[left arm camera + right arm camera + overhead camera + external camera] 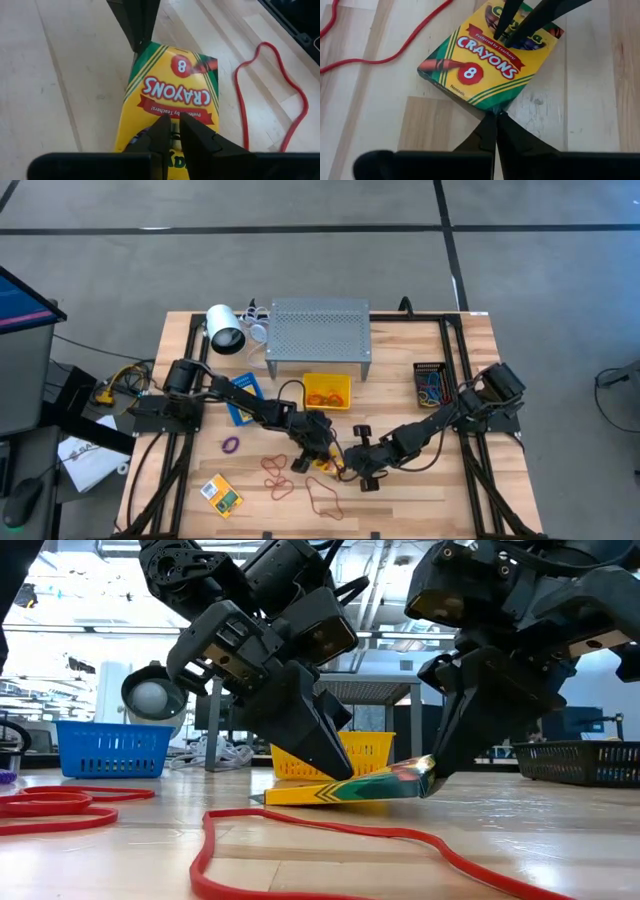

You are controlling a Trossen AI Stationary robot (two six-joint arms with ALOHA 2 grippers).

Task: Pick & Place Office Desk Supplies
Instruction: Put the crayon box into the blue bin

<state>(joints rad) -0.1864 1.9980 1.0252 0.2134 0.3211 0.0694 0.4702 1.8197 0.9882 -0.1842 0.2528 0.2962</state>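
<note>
- Fingers first: left gripper (172,131) is pinched nearly together w/ tips pressed on top of the crayon box (170,95), not around it. Right gripper (492,122) is also closed, tips at the box's opposite end, which the low view shows lifted a bit off the wood.
- Box sits near the front edge of the table (470,490), roughly mid-width, one end down, other end tipped up.
- Rubber bands are all over nearby: a red loop (330,840) just in front of the box, a purple one (231,445) toward the left edge, more red/orange along the front.
- Step imo: two-arm flip/pry to get the flat box graspable, left pins, right levers.
- Next move prob has the right gripper lift the box by the raised end. Then carry it to a bin, maybe the yellow bin (327,391) further back. Slip risk looks real, cardboard's slick.
</note>
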